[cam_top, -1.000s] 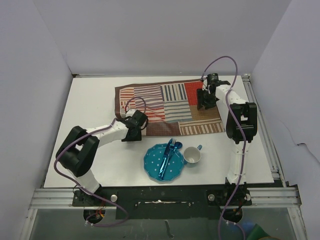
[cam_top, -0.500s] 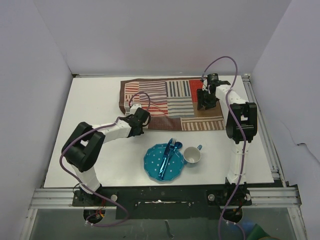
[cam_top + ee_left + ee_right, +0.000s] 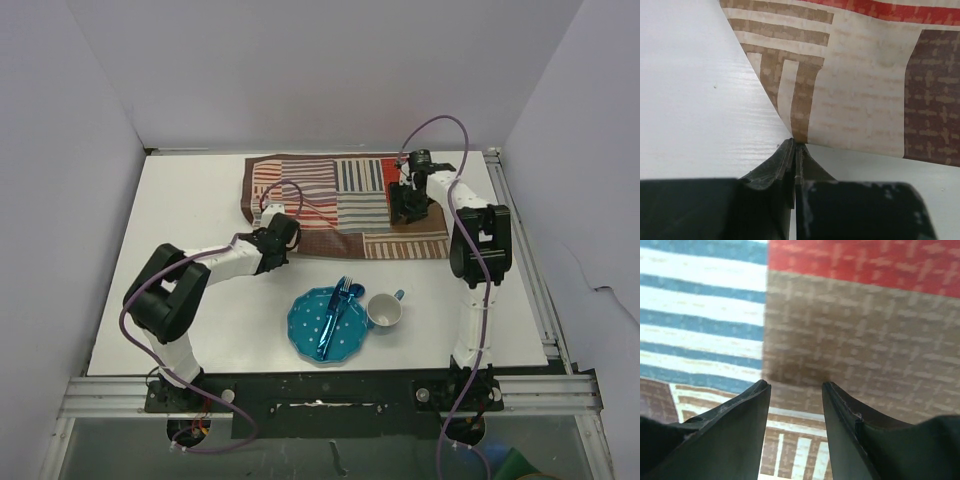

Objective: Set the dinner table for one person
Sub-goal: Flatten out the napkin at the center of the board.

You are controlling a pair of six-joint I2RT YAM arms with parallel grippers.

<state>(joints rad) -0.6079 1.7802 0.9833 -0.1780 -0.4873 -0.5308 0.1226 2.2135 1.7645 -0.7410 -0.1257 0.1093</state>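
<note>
Left fingers [image 3: 774, 169] clamp shut on the patchwork mat's [image 3: 860, 100] near corner, lifted off the white worktop [image 3: 695, 100]; right fingers [image 3: 740, 420] stand half-open, empty, over it.

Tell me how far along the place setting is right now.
Nothing is set yet. In hand: the left pincer is shut on the near-left corner of the striped mat, lifting it off the dinner table; the right pincer is open over its brown patch. Left: lay the mat flat, then place the blue plate, the cutlery on it and the cup, all now off the mat.
</note>
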